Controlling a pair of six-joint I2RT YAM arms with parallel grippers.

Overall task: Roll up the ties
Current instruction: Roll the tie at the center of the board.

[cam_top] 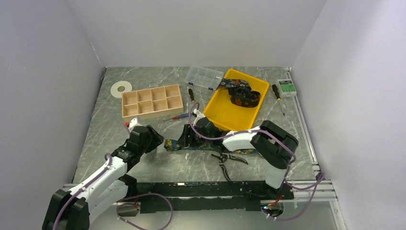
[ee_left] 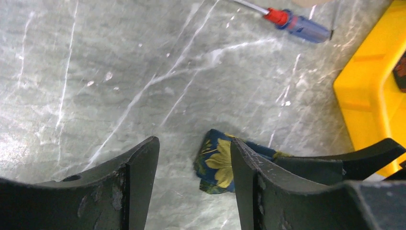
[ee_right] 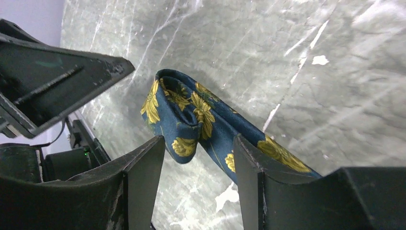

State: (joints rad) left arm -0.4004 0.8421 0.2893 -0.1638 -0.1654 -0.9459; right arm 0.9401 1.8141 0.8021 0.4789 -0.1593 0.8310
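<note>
A dark navy tie with yellow flowers (cam_top: 173, 145) lies as a strip across the table middle, partly under my right arm. Its left end is folded over (ee_right: 186, 108). My right gripper (ee_right: 198, 139) is open, its fingers to either side of and just short of that fold. My left gripper (ee_left: 194, 141) is open just left of the same tie end (ee_left: 218, 160), which lies by its right finger (ee_left: 244, 163). In the top view the two grippers, left (cam_top: 157, 140) and right (cam_top: 186, 138), face each other over the end. More ties (cam_top: 242, 93) lie bunched in the yellow tray (cam_top: 225, 112).
Black-handled pliers (cam_top: 224, 160) lie in front of the tie. A wooden compartment box (cam_top: 152, 101), a clear plastic case (cam_top: 205, 76), a white tape roll (cam_top: 121, 88), screwdrivers (cam_top: 276, 93) and a small green box (cam_top: 287, 87) stand further back. A red-blue screwdriver (ee_left: 297, 25) lies nearby.
</note>
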